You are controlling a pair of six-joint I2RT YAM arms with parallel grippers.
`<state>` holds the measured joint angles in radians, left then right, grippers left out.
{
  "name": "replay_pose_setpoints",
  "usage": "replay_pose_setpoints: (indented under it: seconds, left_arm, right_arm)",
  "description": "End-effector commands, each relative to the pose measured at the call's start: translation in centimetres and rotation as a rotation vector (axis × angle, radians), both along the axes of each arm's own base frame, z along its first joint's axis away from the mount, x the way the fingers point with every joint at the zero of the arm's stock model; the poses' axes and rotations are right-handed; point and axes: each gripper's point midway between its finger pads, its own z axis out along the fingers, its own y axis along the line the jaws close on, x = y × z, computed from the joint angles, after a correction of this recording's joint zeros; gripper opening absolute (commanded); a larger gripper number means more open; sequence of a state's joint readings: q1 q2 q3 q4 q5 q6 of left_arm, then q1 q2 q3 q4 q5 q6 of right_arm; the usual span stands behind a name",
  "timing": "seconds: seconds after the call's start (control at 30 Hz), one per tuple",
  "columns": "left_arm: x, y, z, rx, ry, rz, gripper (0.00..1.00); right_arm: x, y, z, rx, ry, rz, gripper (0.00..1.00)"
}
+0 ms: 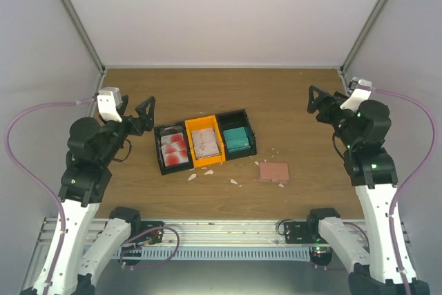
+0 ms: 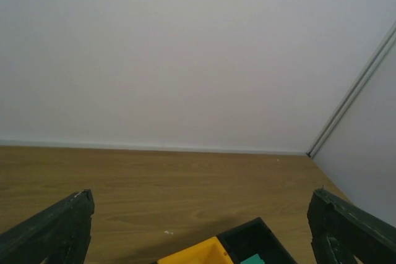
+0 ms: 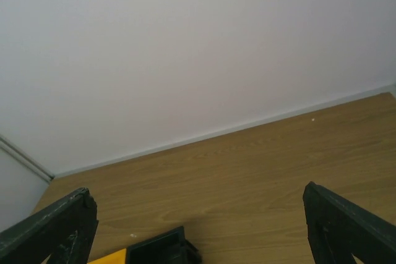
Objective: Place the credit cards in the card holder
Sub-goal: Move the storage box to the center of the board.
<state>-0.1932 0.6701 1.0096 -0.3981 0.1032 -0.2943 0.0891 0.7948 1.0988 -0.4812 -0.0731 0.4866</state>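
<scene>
Both spread and empty, the left claw [image 1: 143, 117] and right claw [image 1: 319, 101] are hovering at the task's start, credit cards [image 1: 174, 148] are sitting in the bins [image 1: 207, 162], and the closed card holder [image 1: 273, 171] at their four o'clock is probably needing opening first.

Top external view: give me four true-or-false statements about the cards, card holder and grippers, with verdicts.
1. The teal cards sit in the orange bin. False: they are in the right black bin; the orange bin holds pale pinkish cards.
2. The card holder lies closed on the table, outside the bins. True.
3. The left gripper holds a card. False: it is open and empty.
4. The right gripper is open. True.
</scene>
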Motion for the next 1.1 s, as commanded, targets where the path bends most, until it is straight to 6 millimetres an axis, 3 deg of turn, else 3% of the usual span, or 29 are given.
replay_pose_setpoints:
  seconds: [0.0, 0.2, 0.33, 0.57, 0.73, 0.87, 1.0, 1.07]
  left_arm:
    - [-0.1, -0.5, 0.7, -0.058, -0.057, -0.068, 0.96]
    - [-0.2, -0.8, -1.9, -0.068, -0.008, -0.118, 0.98]
    - [-0.9, -0.6, -5.3, -0.104, 0.093, -0.109, 0.99]
    - [-2.6, 0.8, -14.3, -0.19, 0.432, 0.008, 0.99]
    - [-3.5, 0.6, -20.0, -0.275, 0.69, 0.051, 0.99]
    - [-3.5, 1.2, -24.3, -0.332, 0.831, 0.137, 0.99]
    - [-2.9, 2.2, -25.8, -0.347, 0.849, 0.219, 0.98]
    - [-2.4, 1.7, -26.5, -0.366, 0.846, 0.192, 0.98]
  right_arm:
    - [0.1, 1.2, -0.1, 0.028, -0.006, 0.121, 0.91]
    - [-0.5, 2.9, -2.4, 0.038, 0.041, 0.277, 0.84]
    - [-0.6, 3.8, -4.7, 0.041, 0.107, 0.358, 0.83]
    - [0.2, 3.8, -9.2, 0.075, 0.215, 0.361, 0.85]
    - [1.0, 3.8, -13.6, 0.092, 0.321, 0.319, 0.82]
    - [1.1, 5.9, -17.1, 0.085, 0.411, 0.336, 0.81]
    - [0.7, 7.8, -20.0, 0.045, 0.512, 0.311, 0.81]
    - [0.4, 8.5, -21.0, 0.024, 0.535, 0.294, 0.82]
